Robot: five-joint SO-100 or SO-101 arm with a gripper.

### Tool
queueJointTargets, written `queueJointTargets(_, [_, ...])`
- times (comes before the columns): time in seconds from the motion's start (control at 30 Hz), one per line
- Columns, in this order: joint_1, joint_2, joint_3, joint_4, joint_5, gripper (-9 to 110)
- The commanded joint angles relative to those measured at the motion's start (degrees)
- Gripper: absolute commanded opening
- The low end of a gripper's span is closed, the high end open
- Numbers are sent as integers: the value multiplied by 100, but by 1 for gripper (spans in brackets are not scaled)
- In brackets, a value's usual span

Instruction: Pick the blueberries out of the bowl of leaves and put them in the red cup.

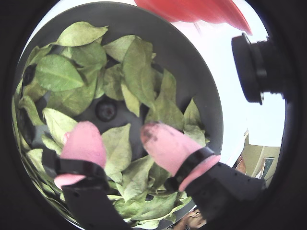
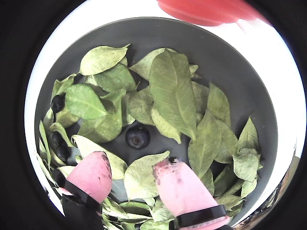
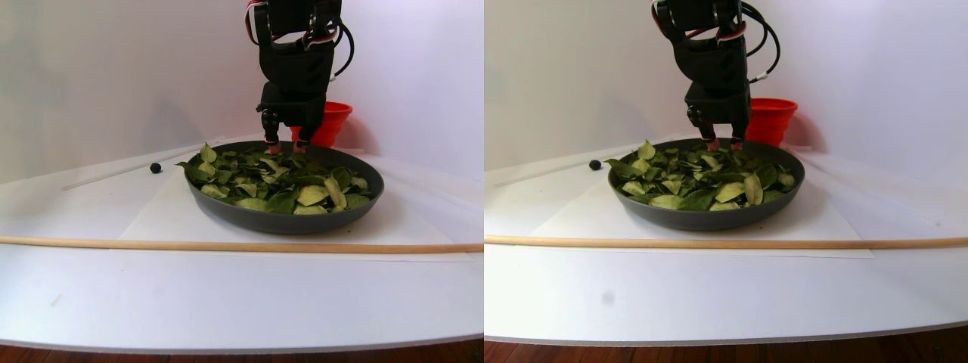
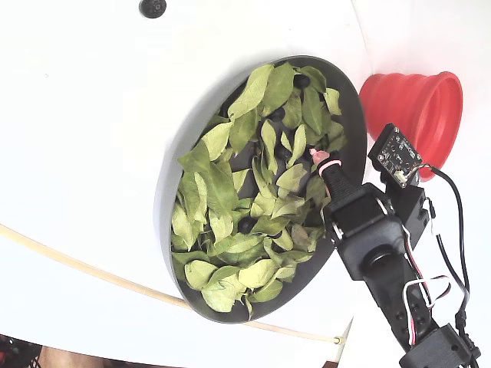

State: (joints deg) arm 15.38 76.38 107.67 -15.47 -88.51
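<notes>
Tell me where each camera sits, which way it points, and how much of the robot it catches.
A wrist view: rides above the gripper, looking down into the bowl of leaves; pink fingertips show.
Another wrist view: same downward look, a blueberry ahead of the open gripper.
Stereo pair view: low at table level, facing the bowl side-on; arm hangs above it.
Fixed view: high up, looking down, rotated; arm enters lower right.
Shared: the red cup appears in all views.

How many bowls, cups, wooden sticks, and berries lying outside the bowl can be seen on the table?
Bowl: 1
Red cup: 1
Wooden stick: 1
Dark berry outside the bowl: 1
Total: 4
</notes>
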Motion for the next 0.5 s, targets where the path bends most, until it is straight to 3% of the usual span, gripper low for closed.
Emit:
queueJointTargets(0.0, [88,97,-369,-105,79,17])
queueJointTargets(0.47, [88,-378,-809,-202,299,17])
